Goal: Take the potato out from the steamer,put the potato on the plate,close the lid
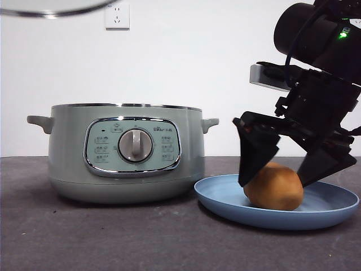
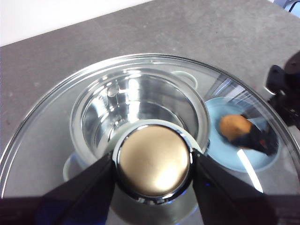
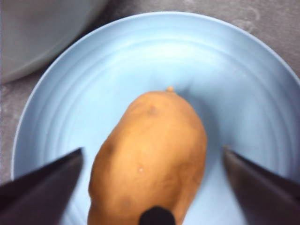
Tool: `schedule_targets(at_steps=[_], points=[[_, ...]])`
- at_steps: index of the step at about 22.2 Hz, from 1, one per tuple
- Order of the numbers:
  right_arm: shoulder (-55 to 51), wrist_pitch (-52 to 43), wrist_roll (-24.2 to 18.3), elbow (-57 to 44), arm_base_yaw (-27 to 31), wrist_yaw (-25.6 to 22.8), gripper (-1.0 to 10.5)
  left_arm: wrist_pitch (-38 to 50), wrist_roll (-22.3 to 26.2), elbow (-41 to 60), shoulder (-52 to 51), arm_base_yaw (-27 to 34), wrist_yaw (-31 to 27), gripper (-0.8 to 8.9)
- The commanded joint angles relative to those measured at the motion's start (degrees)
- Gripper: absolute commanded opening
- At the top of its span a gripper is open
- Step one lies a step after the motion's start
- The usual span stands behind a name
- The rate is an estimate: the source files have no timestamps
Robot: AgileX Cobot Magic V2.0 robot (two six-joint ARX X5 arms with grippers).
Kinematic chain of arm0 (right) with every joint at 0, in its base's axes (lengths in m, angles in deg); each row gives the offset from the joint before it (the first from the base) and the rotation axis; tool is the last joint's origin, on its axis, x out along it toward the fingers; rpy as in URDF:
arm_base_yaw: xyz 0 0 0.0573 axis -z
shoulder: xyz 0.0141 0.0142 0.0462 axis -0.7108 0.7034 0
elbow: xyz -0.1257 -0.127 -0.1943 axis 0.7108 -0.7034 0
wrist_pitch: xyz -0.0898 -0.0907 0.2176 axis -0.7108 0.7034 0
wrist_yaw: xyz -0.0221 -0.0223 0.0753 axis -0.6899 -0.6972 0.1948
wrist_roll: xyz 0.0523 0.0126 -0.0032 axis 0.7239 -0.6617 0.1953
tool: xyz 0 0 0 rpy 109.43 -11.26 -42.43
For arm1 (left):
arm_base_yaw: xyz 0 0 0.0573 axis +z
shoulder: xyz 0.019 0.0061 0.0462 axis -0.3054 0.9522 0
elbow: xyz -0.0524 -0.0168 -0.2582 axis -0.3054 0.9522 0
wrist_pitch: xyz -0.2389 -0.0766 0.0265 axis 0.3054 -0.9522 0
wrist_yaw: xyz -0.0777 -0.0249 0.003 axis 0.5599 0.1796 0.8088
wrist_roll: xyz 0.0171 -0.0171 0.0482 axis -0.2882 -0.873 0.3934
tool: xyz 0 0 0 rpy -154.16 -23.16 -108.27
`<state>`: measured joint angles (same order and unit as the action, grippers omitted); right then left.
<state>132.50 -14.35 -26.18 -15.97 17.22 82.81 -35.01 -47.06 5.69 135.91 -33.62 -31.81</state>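
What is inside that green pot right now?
Seen through the raised lid that the left gripper holds, the steamer shows only its shiny metal bowl. The knob hides part of the bottom. The potato lies on the plate.

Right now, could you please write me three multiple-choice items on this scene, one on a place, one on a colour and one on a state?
1. Where is the potato?
A. inside the steamer
B. on the plate
C. on the bare table

2. What colour is the plate?
A. light blue
B. red
C. black

3. How does the steamer stand?
A. lid on
B. tipped on its side
C. uncovered, lid held above it

Answers:
1. B: the front view shows the potato resting on the plate, the right gripper open astride it.
2. A: its rim is light blue in the front and right wrist views.
3. C: the left gripper grips the knob of the lid, with the open pot seen through the glass.
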Motion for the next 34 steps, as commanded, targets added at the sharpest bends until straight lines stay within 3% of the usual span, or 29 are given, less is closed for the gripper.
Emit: schedule_targets(at_steps=[1, 9, 21, 34], points=[[-1.0, -0.2, 0.4, 0.4, 0.3, -0.2, 5.8, 5.4, 1.1, -0.9, 3.4, -0.8, 0.7, -0.08], [-11.0, 2.8, 0.4, 1.9, 0.5, -1.7, 5.7, 13.5, 2.3, -0.9, 14.8, -3.8, 0.3, -0.09], [-41.5, 10.3, 1.2, 2.2, 0.7, -1.9, 5.7, 23.8, 5.1, -0.9, 28.1, -5.6, 0.3, -0.08], [-44.0, 15.0, 1.3, 2.2, 0.6, -3.1, 5.7, 24.1, 6.0, -0.9, 31.6, -7.1, -2.0, -0.08]])
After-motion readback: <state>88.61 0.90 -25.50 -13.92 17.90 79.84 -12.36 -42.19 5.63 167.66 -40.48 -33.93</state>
